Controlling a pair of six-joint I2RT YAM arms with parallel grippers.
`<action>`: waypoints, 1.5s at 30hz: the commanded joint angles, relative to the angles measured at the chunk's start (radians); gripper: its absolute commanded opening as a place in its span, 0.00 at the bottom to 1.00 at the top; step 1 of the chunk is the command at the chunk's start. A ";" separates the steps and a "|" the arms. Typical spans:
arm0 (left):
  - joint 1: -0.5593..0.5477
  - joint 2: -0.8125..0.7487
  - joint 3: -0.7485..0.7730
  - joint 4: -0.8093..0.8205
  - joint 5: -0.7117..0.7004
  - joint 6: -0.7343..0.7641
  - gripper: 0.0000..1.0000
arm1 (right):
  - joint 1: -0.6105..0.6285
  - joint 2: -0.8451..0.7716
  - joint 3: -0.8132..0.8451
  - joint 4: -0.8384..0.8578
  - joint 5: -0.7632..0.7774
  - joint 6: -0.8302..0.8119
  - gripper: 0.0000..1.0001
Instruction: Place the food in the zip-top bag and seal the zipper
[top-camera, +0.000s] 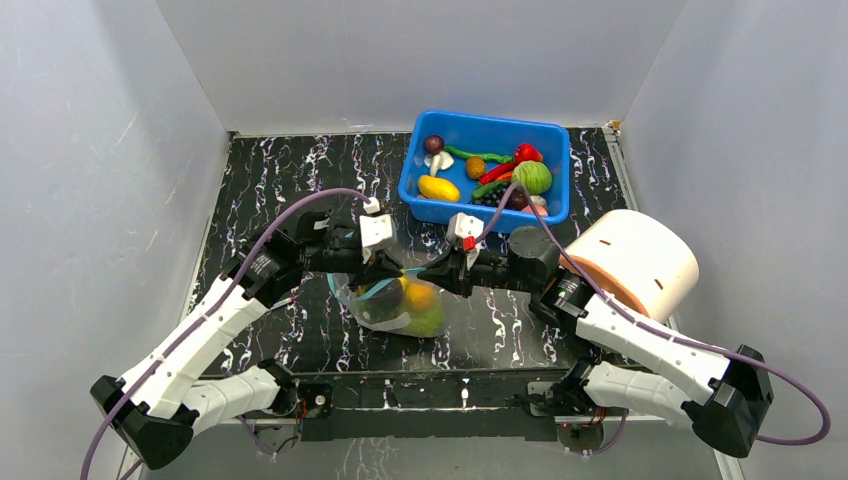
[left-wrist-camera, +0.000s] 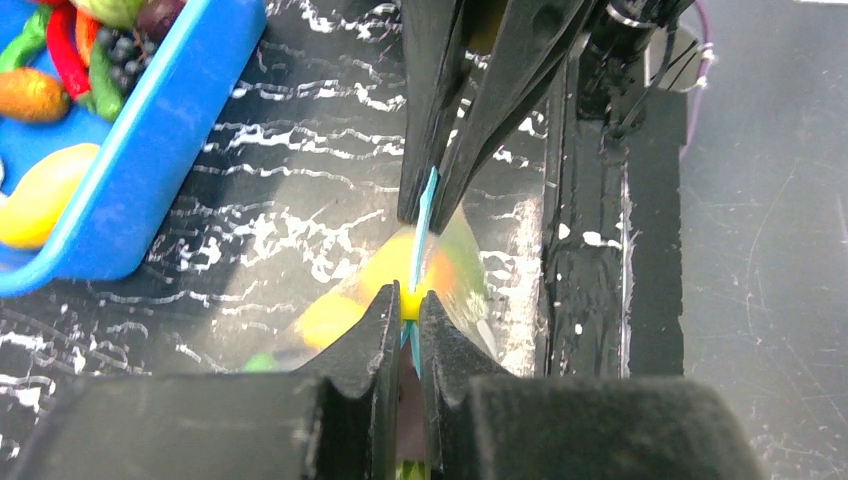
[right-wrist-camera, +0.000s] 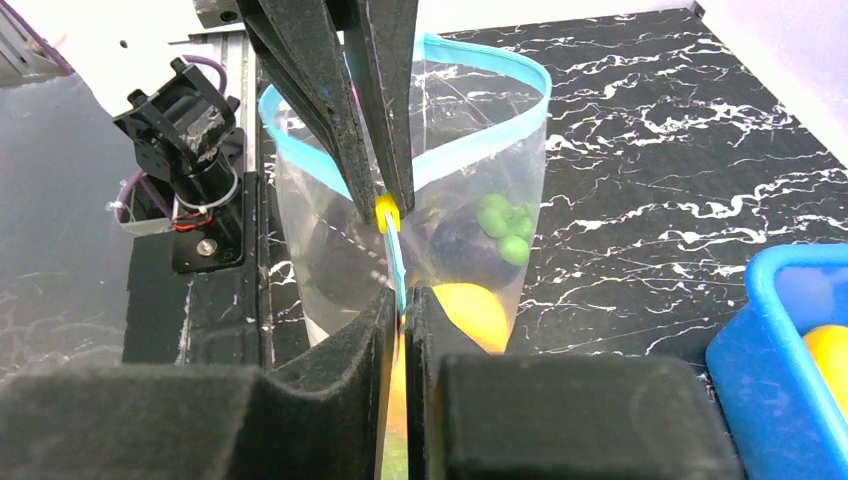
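Observation:
The clear zip-top bag (top-camera: 400, 312) stands on the black marbled table between my two grippers. It holds food: a yellow piece (right-wrist-camera: 478, 312), green peas (right-wrist-camera: 505, 228) and a dark purple piece (right-wrist-camera: 458, 245). My left gripper (top-camera: 385, 270) is shut on the teal zipper at its yellow slider (right-wrist-camera: 386, 212); in its own view (left-wrist-camera: 405, 297) the strip runs between its tips. My right gripper (top-camera: 437, 278) is shut on the same zipper just to the right of the slider (right-wrist-camera: 402, 295). Beyond the slider the zipper (right-wrist-camera: 487, 146) gapes open in a loop.
A blue bin (top-camera: 480, 215) with several more toy fruits and vegetables stands behind the bag; it also shows in the left wrist view (left-wrist-camera: 150, 180) and the right wrist view (right-wrist-camera: 770, 350). A white and orange drum (top-camera: 640, 262) lies at the right. Grey walls enclose the table.

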 joint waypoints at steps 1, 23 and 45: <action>0.007 -0.041 0.013 -0.058 0.004 0.005 0.00 | -0.009 -0.008 0.056 0.041 -0.041 -0.002 0.17; 0.007 -0.068 -0.045 0.054 0.084 -0.070 0.00 | -0.007 0.097 0.134 -0.007 -0.131 -0.008 0.20; 0.007 -0.012 -0.031 0.042 0.110 -0.034 0.53 | -0.006 0.070 0.120 0.021 -0.187 -0.022 0.00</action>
